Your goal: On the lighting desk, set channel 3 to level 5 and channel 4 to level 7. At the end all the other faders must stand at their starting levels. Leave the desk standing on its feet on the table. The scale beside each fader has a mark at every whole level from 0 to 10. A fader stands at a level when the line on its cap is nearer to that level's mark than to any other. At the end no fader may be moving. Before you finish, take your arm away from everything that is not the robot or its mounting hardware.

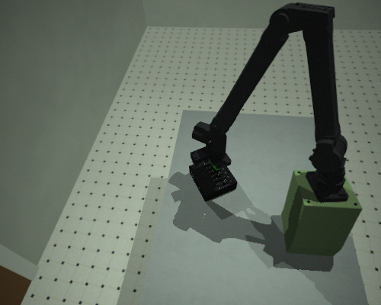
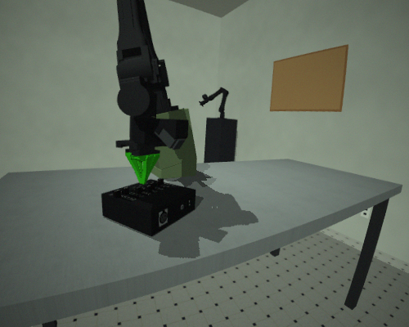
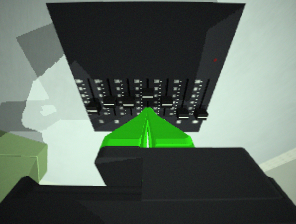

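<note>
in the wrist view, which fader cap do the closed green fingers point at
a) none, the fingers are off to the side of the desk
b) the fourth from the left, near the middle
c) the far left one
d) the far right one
b: the shut green gripper comes to a point just below the fourth fader cap, which sits higher in the picture than the other caps on the lighting desk.

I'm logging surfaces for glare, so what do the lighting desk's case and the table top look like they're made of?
Lighting desk: flat matte black case, no highlights, possibly painted metal or plastic; the look leaves it open. Table top: smooth pale grey slab with a soft sheen, likely laminate or painted board.
</note>
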Available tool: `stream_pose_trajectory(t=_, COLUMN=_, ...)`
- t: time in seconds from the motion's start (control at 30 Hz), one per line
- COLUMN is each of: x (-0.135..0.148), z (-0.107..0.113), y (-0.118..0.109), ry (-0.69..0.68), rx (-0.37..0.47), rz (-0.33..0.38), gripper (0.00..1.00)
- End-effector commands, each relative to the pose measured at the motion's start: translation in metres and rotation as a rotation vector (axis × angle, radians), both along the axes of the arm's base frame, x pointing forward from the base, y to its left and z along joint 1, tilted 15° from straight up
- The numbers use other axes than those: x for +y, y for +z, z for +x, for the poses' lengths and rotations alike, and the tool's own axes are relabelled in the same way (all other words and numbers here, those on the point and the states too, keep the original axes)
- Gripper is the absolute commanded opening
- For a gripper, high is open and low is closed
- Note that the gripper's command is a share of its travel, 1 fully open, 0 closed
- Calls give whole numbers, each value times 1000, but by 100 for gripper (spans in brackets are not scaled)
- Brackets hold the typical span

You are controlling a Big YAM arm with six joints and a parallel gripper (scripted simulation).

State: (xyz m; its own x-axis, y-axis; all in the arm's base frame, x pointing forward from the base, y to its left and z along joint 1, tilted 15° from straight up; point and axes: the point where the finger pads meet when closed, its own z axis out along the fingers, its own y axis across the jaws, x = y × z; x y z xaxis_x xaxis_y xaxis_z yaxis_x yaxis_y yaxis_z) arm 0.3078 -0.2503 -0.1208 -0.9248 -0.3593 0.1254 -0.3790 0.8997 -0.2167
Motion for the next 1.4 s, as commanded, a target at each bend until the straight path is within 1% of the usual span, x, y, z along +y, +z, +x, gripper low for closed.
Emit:
stream_pose_trajectory(t=0.0, x=4, z=11, y=19, ry=7, rx=-25, rz=-12, gripper=0)
stream_pose_trajectory(t=0.1, x=6, z=12, y=29, ry=7, rx=-27, rz=-14, gripper=0)
stream_pose_trajectory(t=0.17, x=6, z=12, y=29, ry=7, rx=-27, rz=-14, gripper=0)
stream_pose_trajectory(t=0.4, x=9, z=11, y=42, ry=4, rx=-26, rz=-13, gripper=0)
stream_pose_trajectory(t=0.47, x=11, z=7, y=32, ry=2, rx=-4, rz=0, gripper=0)
stream_pose_trajectory(t=0.5, x=11, z=7, y=32, ry=2, rx=-5, rz=0, gripper=0)
stream_pose_trajectory(t=0.57, x=9, z=10, y=33, ry=3, rx=-14, rz=-6, gripper=0)
stream_pose_trajectory(t=0.87, x=9, z=10, y=33, ry=4, rx=-14, rz=-6, gripper=0)
stream_pose_trajectory(t=0.9, x=9, z=10, y=34, ry=4, rx=-14, rz=-6, gripper=100)
stream_pose_trajectory(t=0.97, x=9, z=11, y=39, ry=5, rx=-18, rz=-8, gripper=100)
stream_pose_trajectory(t=1.0, x=9, z=14, y=45, ry=6, rx=-31, rz=-16, gripper=100)
stream_pose_trajectory(t=1.13, x=12, z=13, y=53, ry=6, rx=-28, rz=-15, gripper=100)
stream_pose_trajectory(t=1.23, x=14, z=14, y=65, ry=6, rx=-30, rz=-16, gripper=100)
stream_pose_trajectory(t=1.3, x=14, z=14, y=65, ry=6, rx=-30, rz=-16, gripper=100)
stream_pose_trajectory(t=1.37, x=15, z=18, y=76, ry=6, rx=-37, rz=-20, gripper=100)
